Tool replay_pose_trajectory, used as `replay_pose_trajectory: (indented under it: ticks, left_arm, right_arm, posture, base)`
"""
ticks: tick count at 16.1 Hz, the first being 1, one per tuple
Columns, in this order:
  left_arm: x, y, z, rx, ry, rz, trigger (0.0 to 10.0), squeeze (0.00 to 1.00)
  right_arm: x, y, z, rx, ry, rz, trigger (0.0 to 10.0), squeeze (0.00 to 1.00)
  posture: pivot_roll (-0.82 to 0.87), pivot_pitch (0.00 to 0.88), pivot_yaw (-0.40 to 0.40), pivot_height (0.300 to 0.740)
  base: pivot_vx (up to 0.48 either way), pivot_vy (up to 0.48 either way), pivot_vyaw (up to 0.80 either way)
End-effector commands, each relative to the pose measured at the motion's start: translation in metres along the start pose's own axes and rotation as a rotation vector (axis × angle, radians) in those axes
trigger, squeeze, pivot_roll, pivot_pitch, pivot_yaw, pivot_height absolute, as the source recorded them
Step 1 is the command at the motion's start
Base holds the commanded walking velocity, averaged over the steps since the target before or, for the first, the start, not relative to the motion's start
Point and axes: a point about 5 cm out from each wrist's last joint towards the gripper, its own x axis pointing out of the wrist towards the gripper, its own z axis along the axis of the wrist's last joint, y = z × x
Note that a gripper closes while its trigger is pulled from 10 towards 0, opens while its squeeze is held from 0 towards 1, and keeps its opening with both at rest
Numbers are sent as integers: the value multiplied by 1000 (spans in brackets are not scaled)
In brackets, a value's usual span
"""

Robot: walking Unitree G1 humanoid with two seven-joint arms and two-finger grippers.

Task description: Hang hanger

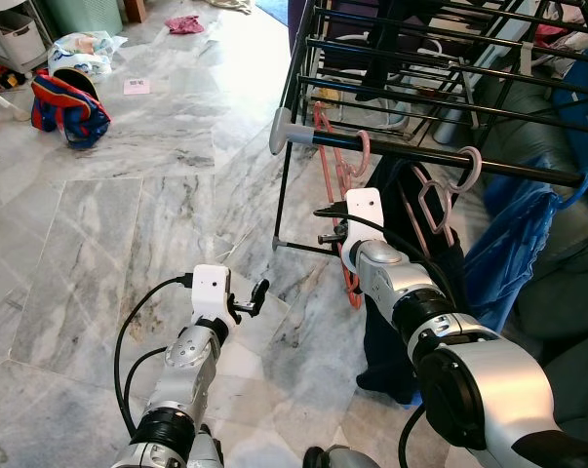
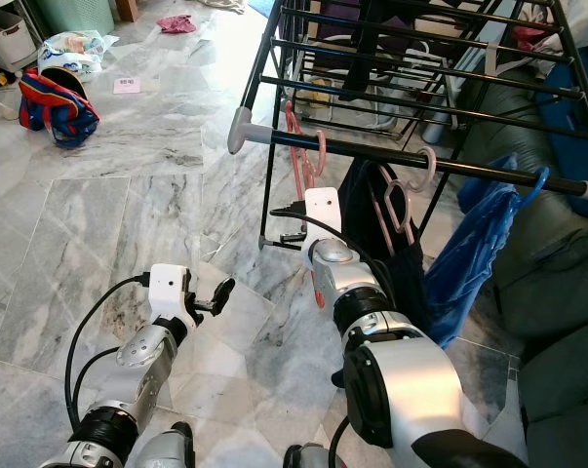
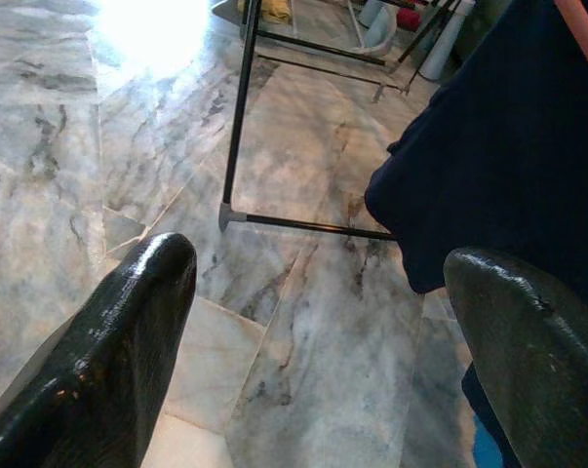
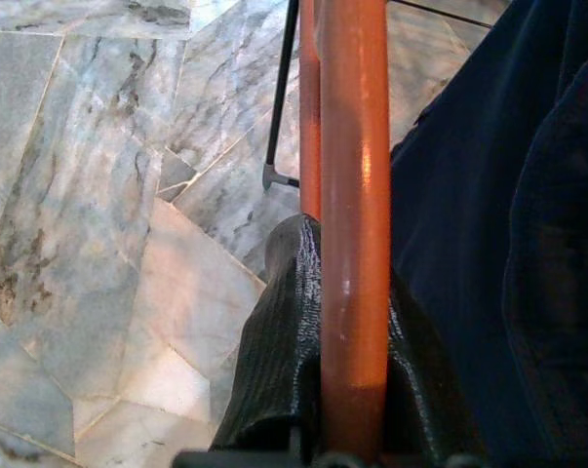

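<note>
Right pincer (image 1: 334, 224) — clamping the coral-pink hanger (image 1: 344, 180), fingers pressed against its strut, as the right wrist view shows (image 4: 352, 244); reaching up beside the drying rack (image 1: 391, 68).

Coral-pink hanger — hooking over the rack's front black rail (image 1: 411, 156) near the grey end cap (image 1: 280, 131), hanging down in front of the rack, lower end showing below the right wrist at (image 1: 353, 291).

Left pincer (image 1: 249, 300) — standing wide open, holding nothing, hovering high over the marble floor (image 1: 128, 214), well apart from the rack; two black fingers (image 3: 118, 341) spreading on either side of the wrist picture, with the rack's foot bar (image 3: 303, 226) lying on the floor ahead.

Second pink hanger (image 1: 440, 200) — hooking over the same rail further toward the robot's right, carrying a dark navy garment (image 1: 401, 322) that is hanging down just beside the right arm.

Blue hanger hook (image 1: 580, 187) — sitting on the rail at the far right, with a blue cloth (image 1: 513, 244) draping under it.

Further items, lying on the floor well apart at upper left: a red-and-blue bag (image 1: 67, 105), a white packet (image 1: 84, 51), a small pink card (image 1: 136, 87), a pink rag (image 1: 184, 23).

Dark garments (image 1: 391, 39) — hanging over the rack's upper bars.
</note>
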Motion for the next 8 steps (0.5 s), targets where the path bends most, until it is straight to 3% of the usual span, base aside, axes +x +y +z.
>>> replay_pose_trajectory:
  ticks: [1, 8]
  left_arm:
    - [-3, 0, -6, -4, 23, 8, 10000, 0]
    - [-2, 0, -6, -5, 24, 9, 10000, 0]
  right_arm:
    - [0, -3, 0, 13, -12, -12, 10000, 1000]
    - [-1, -1, 3, -96, -78, -53, 10000, 1000]
  posture:
    - [141, 213, -90, 740]
    - [142, 209, -90, 740]
  base:
    - [0, 0, 0]
    - [0, 0, 0]
